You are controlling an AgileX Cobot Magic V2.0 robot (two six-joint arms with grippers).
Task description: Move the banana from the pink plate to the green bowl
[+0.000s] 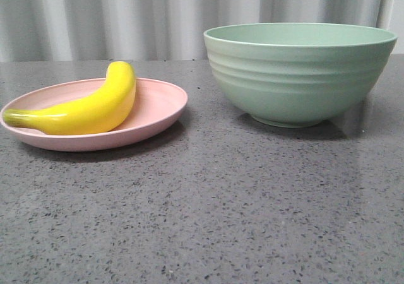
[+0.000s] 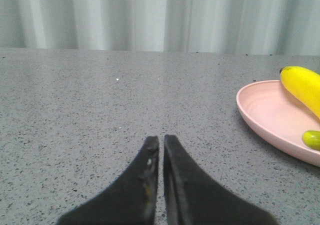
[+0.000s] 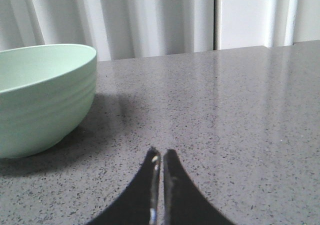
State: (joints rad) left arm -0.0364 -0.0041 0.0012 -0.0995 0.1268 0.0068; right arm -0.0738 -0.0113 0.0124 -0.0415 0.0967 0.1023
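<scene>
While both arms stay out of the front view, the bench (image 1: 208,221) fills most of it: a dark grey stone-like top flecked with black and pale specks, smooth enough to carry soft reflections near its right side. Behind its far edge hangs a pale grey-white curtain (image 1: 126,16) in vertical folds, closing off the room.

On the left sits the pink plate (image 1: 161,104), shallow and matte, casting a thin shadow on the bench along its near rim. The banana (image 1: 95,110) lies in the plate, its curved back toward the right, its greenish stem end at the plate's left edge and its blunt end pointing to the far side. To the right, apart from the plate with bare bench between them, stands the green bowl (image 1: 300,69), deep and ribbed outside, on a small foot; what it holds inside cannot be seen from this height.

From the left wrist camera, the left gripper (image 2: 161,141) hovers low over bare bench, its black fingers pressed together with only a hairline gap, holding nothing; the plate and banana lie off to one side. The right gripper (image 3: 160,155) is likewise pressed together and holds nothing, near the bowl's shadow.
</scene>
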